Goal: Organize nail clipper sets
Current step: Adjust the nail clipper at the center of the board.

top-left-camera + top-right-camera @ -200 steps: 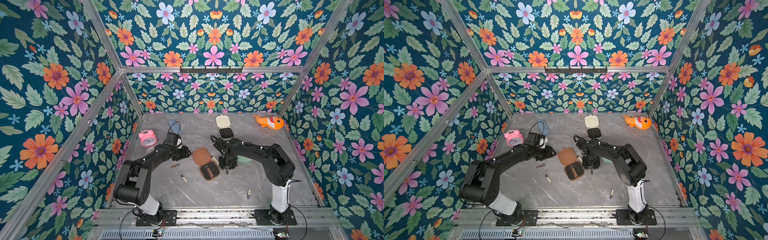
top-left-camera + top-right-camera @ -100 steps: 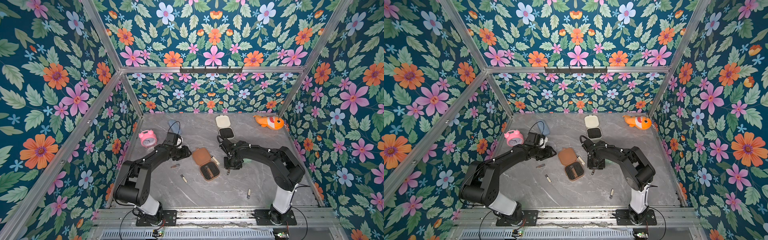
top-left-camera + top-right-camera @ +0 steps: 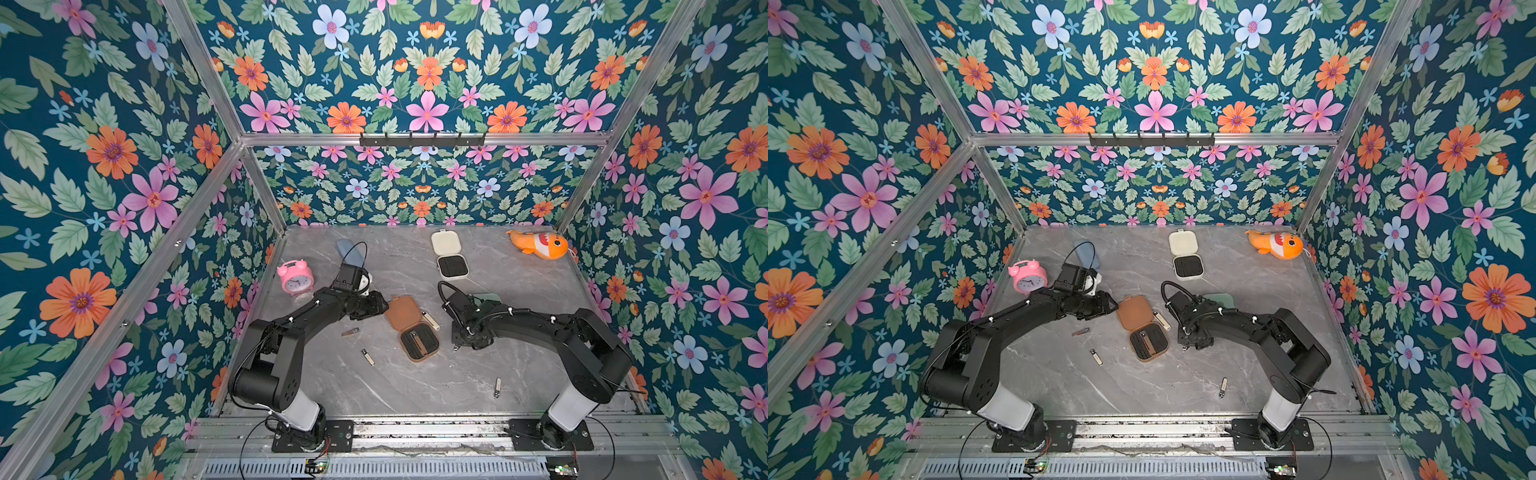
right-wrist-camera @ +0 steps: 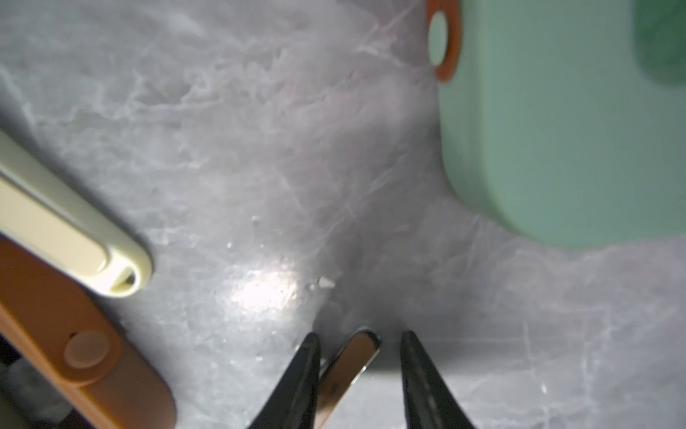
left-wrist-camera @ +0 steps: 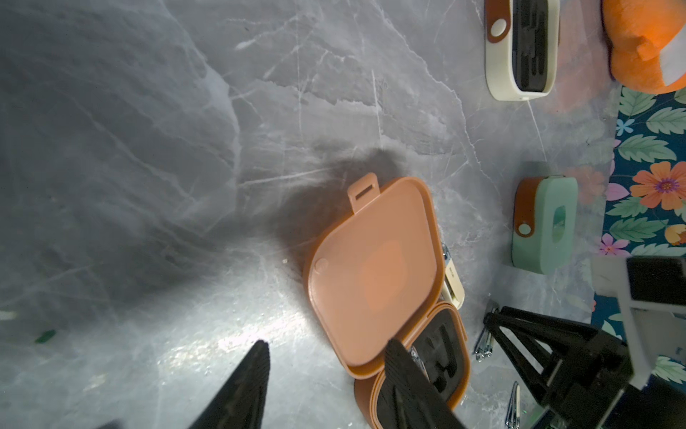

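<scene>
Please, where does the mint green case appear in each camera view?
In a top view: mint green case, right of centre, partly hidden by the right arm.
In a top view: same place.
Left wrist: beyond the brown case, by the wall.
Right wrist: close, blurred.
Shared landmark: brown case.

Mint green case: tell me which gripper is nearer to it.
Right. The right gripper sits just beside the mint green case; the left gripper is beyond the open brown case, farther off.
</scene>
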Robot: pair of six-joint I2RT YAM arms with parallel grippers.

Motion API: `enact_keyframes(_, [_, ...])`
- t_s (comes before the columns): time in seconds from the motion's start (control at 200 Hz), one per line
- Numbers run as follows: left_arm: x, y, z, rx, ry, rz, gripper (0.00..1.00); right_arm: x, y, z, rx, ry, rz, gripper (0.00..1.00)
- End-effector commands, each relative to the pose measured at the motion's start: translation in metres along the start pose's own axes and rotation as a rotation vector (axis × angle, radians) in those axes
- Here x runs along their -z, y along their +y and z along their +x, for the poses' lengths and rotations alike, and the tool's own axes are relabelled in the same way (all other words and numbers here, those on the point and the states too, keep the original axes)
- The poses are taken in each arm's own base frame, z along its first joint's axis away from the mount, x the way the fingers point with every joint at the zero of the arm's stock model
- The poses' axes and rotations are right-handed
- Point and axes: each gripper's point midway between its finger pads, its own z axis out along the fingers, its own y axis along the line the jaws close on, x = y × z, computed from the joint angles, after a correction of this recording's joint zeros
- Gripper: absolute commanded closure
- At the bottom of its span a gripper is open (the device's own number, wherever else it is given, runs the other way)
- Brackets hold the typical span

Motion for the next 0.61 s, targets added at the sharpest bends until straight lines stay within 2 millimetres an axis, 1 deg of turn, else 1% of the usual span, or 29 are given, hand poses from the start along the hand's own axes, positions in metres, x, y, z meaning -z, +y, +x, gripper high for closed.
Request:
enact_keyframes(0.0, [0.000, -0.007, -0.004, -0.010, -0.015, 0.014, 0.46, -0.002, -0.039, 0.077, 0.000, 0.306, 0.152, 0.62])
enact_keyframes(0.105, [0.000, -0.009, -0.003, -0.015, -0.015, 0.015, 0.47, -0.004, -0.036, 0.078, -0.008, 0.309, 0.141, 0.63])
enact_keyframes(0.215, [0.002, -0.009, -0.002, -0.017, -0.016, 0.013, 0.46, -0.004, -0.032, 0.074, -0.008, 0.302, 0.128, 0.62])
enact_keyframes(0.285, [0.002, -0.008, -0.001, -0.017, -0.014, 0.012, 0.46, -0.003, -0.031, 0.068, -0.005, 0.296, 0.126, 0.61])
enact_keyframes(0.44, [0.001, -0.007, 0.000, -0.013, -0.013, 0.011, 0.47, -0.005, -0.028, 0.049, -0.018, 0.287, 0.105, 0.61])
enact_keyframes(0.6, [0.001, -0.007, 0.000, -0.012, -0.013, 0.009, 0.47, -0.009, -0.034, 0.036, -0.037, 0.292, 0.093, 0.61])
